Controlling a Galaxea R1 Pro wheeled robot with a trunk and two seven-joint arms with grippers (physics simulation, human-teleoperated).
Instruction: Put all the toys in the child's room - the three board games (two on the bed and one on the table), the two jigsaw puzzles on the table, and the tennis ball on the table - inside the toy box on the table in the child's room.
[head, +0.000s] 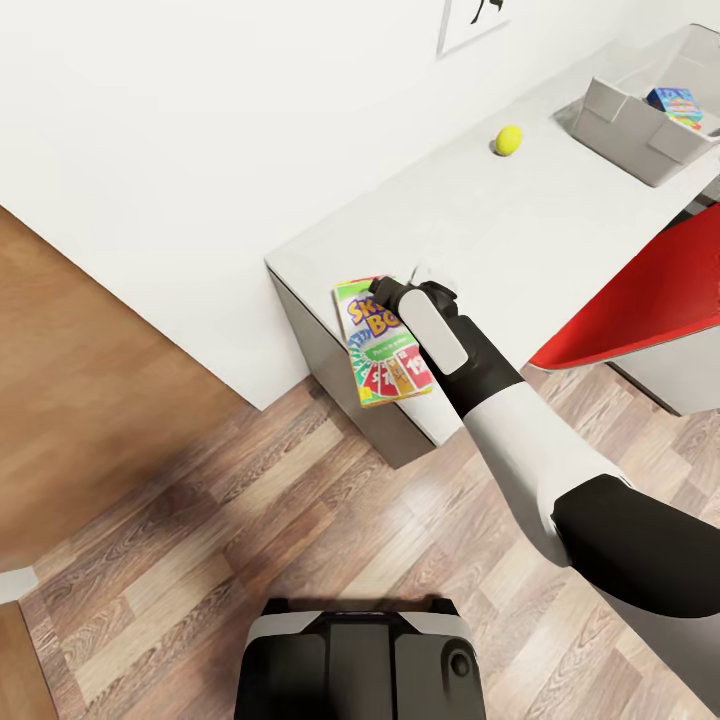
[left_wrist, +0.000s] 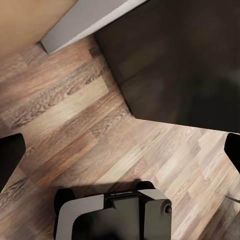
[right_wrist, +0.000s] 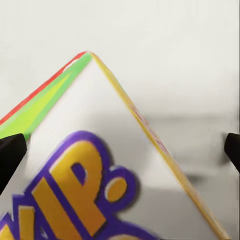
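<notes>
A green and yellow Skip-Bo board game (head: 385, 365) lies on the near corner of the grey table (head: 480, 220), partly overhanging its edge. My right gripper (head: 398, 283) hovers over the game's far end, open, with a corner of the box (right_wrist: 90, 175) between its dark fingertips (right_wrist: 10, 155). The yellow-green tennis ball (head: 509, 140) sits further back on the table. At the far right stands the grey toy box (head: 640, 135) with a colourful box (head: 672, 100) inside. My left gripper (left_wrist: 120, 155) hangs open over the wooden floor.
A red chair (head: 640, 300) is pushed against the table's right side, close to my right arm. My base (head: 350, 660) stands on the wooden floor (head: 200, 520) in front of the table corner. A white wall runs behind the table.
</notes>
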